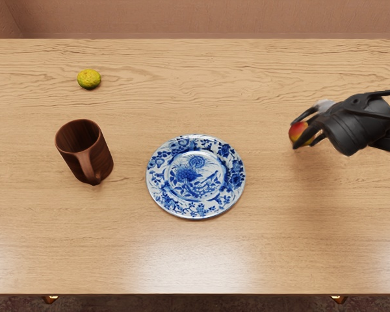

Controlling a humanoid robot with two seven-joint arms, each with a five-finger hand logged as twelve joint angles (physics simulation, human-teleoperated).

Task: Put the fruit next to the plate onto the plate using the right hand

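Right hand (335,127) reaches in from the right edge of the head view. Its dark forearm (387,130) lies almost level across the picture, and the palm is turned toward the left. The fingers (304,116) curl forward into a cage — one arches over the top, others hook underneath and in front. They are closed around the fruit (299,132), a small round piece, red with a yellow patch, which shows only between them. A pale part of the hand sits just behind the upper finger. A soft shadow lies on the tabletop (260,253) beneath the hand. Whether the fruit touches the wood or hangs just above it cannot be told from this angle.

The fruit is to the right of the plate (166,195), well apart from its rim and a little farther back than the plate's centre. The plate — white with a blue floral pattern — lies flat near the middle of the tabletop, its whole patterned face showing.

Left of the plate stands a brown mug (94,159), with its mouth open upward and its handle facing the near edge. A yellow-green fruit (89,78) rests far back on the left, well apart from everything else.
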